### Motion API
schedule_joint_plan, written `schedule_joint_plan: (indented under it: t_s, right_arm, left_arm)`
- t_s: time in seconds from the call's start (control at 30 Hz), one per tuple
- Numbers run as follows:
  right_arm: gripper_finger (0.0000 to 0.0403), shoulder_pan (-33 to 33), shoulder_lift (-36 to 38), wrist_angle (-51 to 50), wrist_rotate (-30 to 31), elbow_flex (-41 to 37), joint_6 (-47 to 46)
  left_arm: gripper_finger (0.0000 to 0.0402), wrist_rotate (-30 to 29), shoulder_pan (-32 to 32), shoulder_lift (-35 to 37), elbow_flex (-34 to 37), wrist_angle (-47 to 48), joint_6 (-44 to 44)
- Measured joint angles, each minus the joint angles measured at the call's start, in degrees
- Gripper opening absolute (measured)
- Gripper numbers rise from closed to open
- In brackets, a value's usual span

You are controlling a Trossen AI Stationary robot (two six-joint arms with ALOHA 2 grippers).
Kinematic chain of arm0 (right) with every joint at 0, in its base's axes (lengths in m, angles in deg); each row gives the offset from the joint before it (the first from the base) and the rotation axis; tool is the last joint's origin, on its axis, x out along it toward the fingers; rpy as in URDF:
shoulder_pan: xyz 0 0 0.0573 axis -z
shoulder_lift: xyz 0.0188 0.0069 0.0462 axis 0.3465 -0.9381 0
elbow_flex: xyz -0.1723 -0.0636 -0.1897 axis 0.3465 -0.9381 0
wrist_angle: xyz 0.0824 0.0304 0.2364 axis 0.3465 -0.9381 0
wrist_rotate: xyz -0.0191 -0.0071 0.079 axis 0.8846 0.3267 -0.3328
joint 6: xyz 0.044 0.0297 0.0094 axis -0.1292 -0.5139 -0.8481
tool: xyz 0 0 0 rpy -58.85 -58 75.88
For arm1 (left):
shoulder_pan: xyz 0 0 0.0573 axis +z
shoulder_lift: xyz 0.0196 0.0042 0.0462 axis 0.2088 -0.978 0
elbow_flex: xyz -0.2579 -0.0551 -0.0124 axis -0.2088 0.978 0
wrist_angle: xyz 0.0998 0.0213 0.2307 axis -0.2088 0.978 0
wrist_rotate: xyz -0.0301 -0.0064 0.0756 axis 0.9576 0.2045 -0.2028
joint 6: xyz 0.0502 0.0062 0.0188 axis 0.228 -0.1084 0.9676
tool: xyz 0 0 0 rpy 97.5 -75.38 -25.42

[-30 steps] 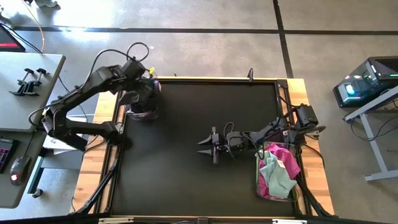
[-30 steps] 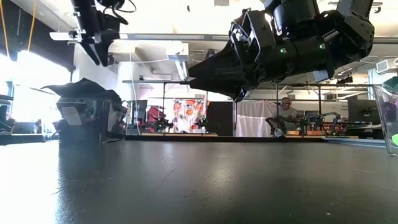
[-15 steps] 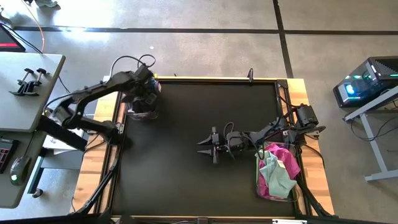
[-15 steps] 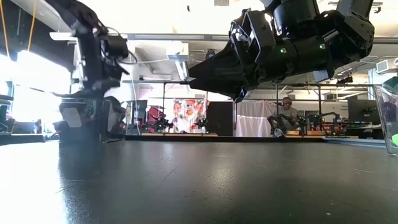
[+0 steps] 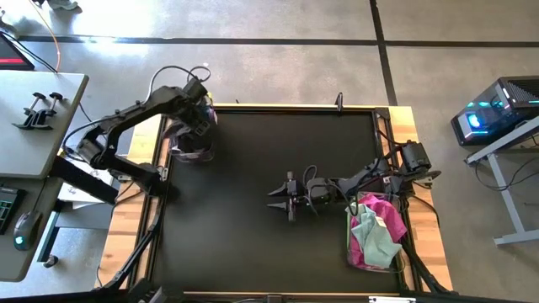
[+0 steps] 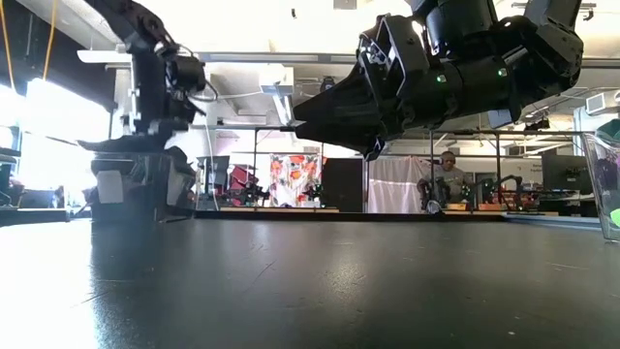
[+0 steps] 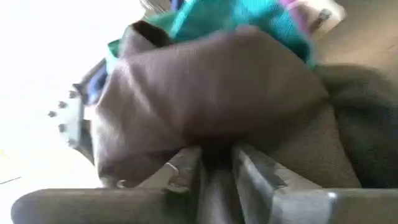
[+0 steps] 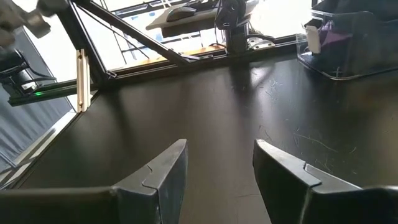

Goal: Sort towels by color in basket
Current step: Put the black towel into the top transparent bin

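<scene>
I have the left gripper [image 7: 214,158] over the clear bin [image 5: 192,145] at the table's [image 5: 253,252] ten o'clock corner, jaws pinched narrow on a dark brown-black towel [image 7: 217,93] atop a teal towel [image 7: 249,18]; its long axis I cannot tell. At four o'clock, a second basket [image 5: 375,240] holds one magenta towel [image 5: 389,220] and one mint towel [image 5: 375,240]. The right gripper [image 5: 282,197] hovers mid-table, jaws apart, holding nothing.
</scene>
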Motion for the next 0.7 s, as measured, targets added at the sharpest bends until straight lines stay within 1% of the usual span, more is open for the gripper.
schedule_joint_plan:
  t_s: [0.1,0.2,0.33,0.43,0.57,0.7]
  right_arm:
    - [0.0175,0.0,0.0,0.0,0.0,0.0,0.0]
    - [0.0175,0.0,0.0,-0.22,0.0,0.0,0.0]
    - [0.0175,-0.01,0.0,-0.26,0.01,0.0,0.02]
    - [0.0175,-0.01,0.0,-0.24,0.01,0.0,0.05]
    - [0.0175,-0.04,0.0,-0.24,0.02,0.0,0.22]
    - [0.0175,-0.05,0.0,-0.24,0.02,0.0,0.22]
  left_arm:
    - [0.0105,-0.02,-0.28,1.69,-4.07,4.97,-0.92]
    - [0.0124,-0.13,-0.99,3.46,-7.85,11.35,-4.97]
    - [0.0127,-0.66,-1.98,5.6,-9.29,17.74,-10.6]
    - [0.0113,-0.59,-1.97,5.66,-7.19,20.41,-10.92]
    - [0.0082,0.02,-1.41,4.64,-1.64,14.51,-11.23]
    - [0.0048,1.14,-1.36,1.36,3.78,4.24,-8.72]
